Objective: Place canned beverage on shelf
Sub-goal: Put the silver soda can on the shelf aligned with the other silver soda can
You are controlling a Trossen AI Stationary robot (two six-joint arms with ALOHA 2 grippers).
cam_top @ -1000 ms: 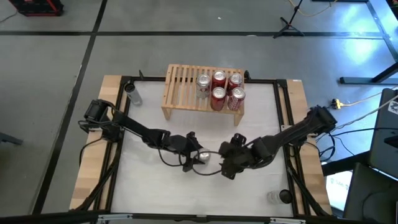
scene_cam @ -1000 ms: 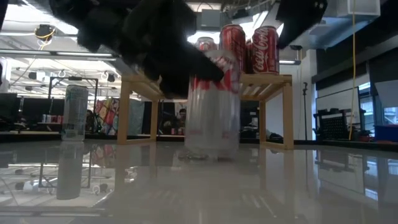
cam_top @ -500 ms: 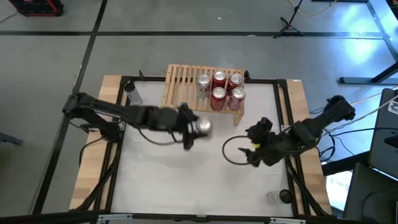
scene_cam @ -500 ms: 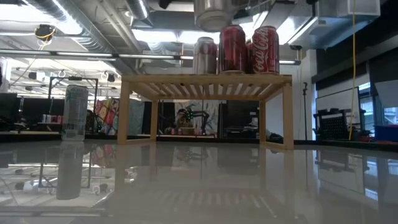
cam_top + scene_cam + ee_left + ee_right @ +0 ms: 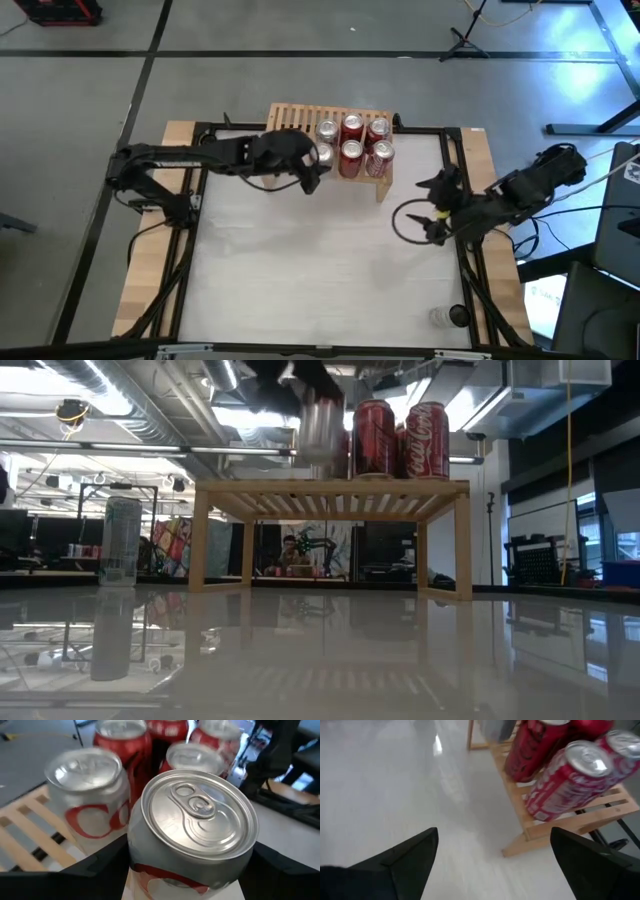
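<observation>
You had the left gripper (image 5: pixel 308 170) clamped on the silver can (image 5: pixel 192 827), held at the shelf (image 5: pixel 290 125) front edge beside the standing cans (image 5: pixel 352 143) — placing step. Next, lower it onto free slats. The right gripper (image 5: pixel 440 205) waited spread, well apart.

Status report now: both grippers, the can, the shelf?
Left gripper shut on silver can, at shelf front edge. Right gripper open, parked right. Five cans crowd the shelf's right half.
</observation>
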